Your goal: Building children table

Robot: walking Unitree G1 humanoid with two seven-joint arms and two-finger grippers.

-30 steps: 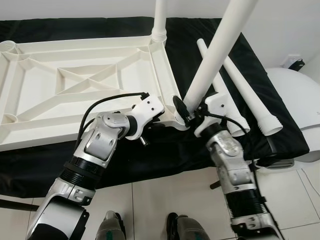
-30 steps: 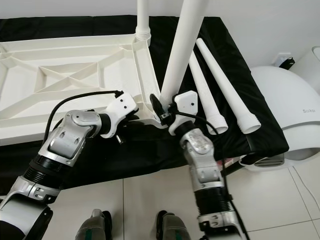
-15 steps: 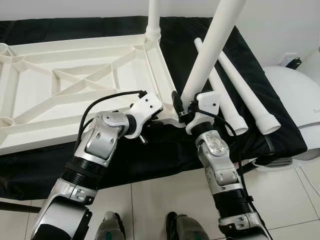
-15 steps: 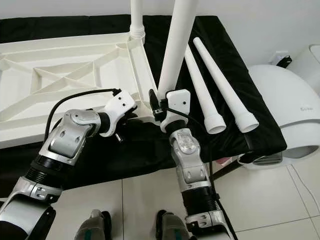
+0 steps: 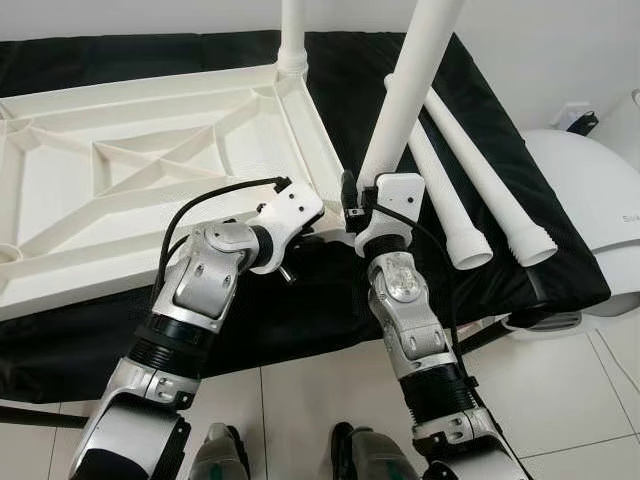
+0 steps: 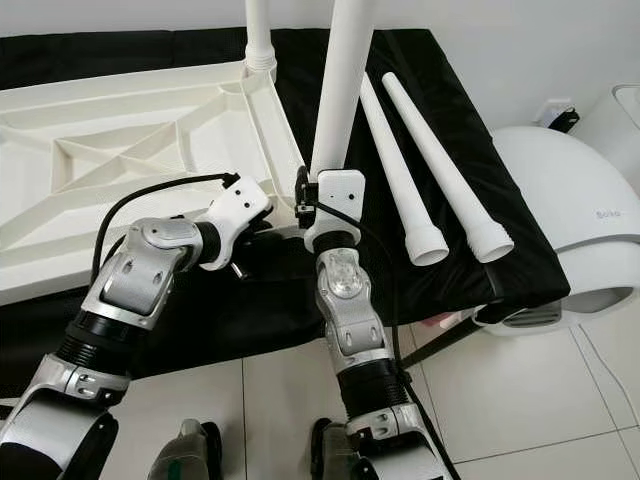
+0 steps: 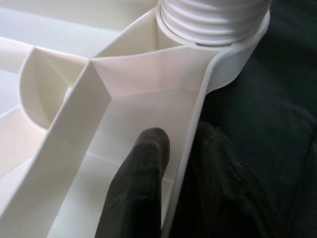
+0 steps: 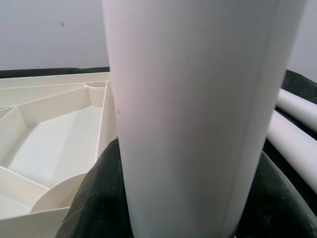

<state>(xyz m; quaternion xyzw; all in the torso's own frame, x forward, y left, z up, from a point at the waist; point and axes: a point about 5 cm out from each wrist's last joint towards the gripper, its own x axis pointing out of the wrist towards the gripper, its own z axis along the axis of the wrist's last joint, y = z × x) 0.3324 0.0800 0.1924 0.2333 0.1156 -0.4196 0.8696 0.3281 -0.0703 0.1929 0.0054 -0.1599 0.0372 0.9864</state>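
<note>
Item: upturned white tabletop (image 5: pixel 150 165), ribbed underside showing, lying on a black cloth (image 5: pixel 470 110) over a low surface.

Change noted: the table leg (image 5: pixel 410 85) held by the right gripper (image 5: pixel 362 203) leaned toward 1 o'clock a second ago; it now rises nearly plumb from the near right corner socket (image 7: pixel 237 59), at about 5 o'clock of the tabletop. The right forearm has swung in under it. Judged meaning: the leg is being squared up in its socket; the left wrist view shows its ribbed collar entering the socket ring, so seating looks close, though full depth cannot be confirmed.

Right gripper: fingers (image 8: pixel 94 198) clamped around the leg's lower shaft.

Left gripper (image 7: pixel 173 193): steadying the same corner, one finger inside the rim wall, one outside, pinched on the tabletop edge.

Also present: one fitted leg (image 5: pixel 292 30) upright at the far right corner, 1 o'clock of the top. Two loose legs (image 5: pixel 470 170) lying side by side on the cloth at 3 o'clock, close beside the right gripper. White rounded appliance (image 5: pixel 590 190) beyond the cloth's right end. Tiled floor (image 5: pixel 560 400).

Obstruction: none evident around the socket; both arms crowd the one corner.
</note>
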